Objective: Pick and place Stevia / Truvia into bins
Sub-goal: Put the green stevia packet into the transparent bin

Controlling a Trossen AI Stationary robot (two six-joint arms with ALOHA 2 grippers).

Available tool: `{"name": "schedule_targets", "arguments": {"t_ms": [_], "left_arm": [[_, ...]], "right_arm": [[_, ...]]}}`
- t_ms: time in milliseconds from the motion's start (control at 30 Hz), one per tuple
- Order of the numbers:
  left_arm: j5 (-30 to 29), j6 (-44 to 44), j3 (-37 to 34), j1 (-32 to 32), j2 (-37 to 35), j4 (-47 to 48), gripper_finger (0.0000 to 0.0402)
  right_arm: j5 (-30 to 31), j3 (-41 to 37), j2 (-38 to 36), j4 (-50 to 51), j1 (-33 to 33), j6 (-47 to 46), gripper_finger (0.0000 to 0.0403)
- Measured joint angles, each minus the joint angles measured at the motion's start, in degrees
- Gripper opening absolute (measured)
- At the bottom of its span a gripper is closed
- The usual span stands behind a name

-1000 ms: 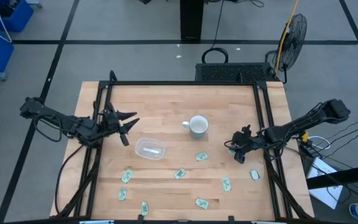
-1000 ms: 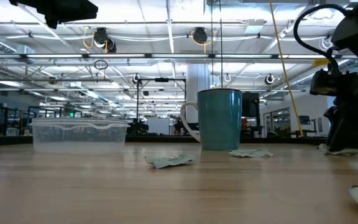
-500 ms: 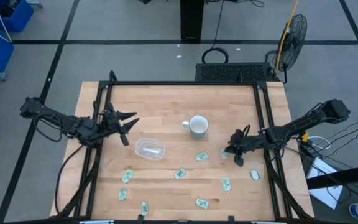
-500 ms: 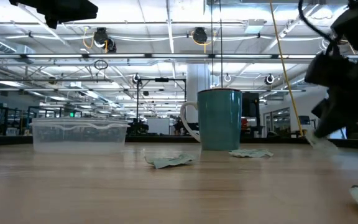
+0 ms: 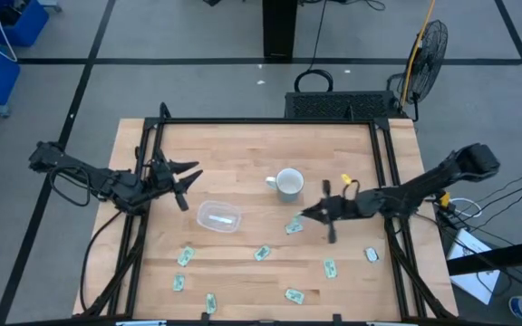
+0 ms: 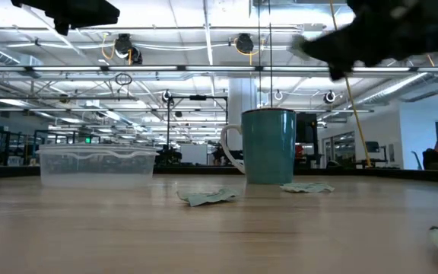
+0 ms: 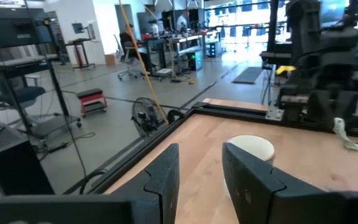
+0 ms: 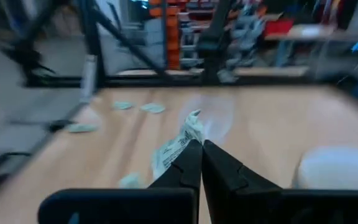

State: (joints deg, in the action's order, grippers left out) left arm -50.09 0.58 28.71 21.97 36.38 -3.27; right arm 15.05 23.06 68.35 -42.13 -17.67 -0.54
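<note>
Several pale green and white Stevia / Truvia packets (image 5: 262,254) lie flat on the wooden table, most toward its near edge. The clear plastic bin (image 5: 218,216) stands left of the white mug (image 5: 288,184), with nothing inside it. My right gripper (image 5: 308,214) hovers above the table just near-right of the mug, shut on one packet (image 8: 178,146). My left gripper (image 5: 188,181) waits open, raised off the table, at the far left of the bin. My right gripper pinches one end of a crumpled packet (image 8: 185,142) between its two shut fingertips. The rest of the packet sticks out past the fingertips. The packet is lifted clear of the table.
The mug (image 6: 268,144) stands between my right gripper and the bin (image 6: 97,164). Loose packets (image 5: 294,227) lie below and around the right gripper. Black rails (image 5: 383,181) run along the table's left, far and right sides.
My right gripper has lifted a packet off the table near the right rail, risen well above the tabletop and moved toward the table's left, to beside the mug. The packet has gone with it, clear of the table.
</note>
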Motion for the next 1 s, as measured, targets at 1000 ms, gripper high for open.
{"name": "schedule_targets", "arguments": {"t_ms": [1000], "left_arm": [[0.73, 4.17, -0.04, -4.37, -0.02, 2.93, 0.0129]], "right_arm": [[-4.68, 46.65, 54.06, 0.32, 10.83, 11.72, 0.0005]]}}
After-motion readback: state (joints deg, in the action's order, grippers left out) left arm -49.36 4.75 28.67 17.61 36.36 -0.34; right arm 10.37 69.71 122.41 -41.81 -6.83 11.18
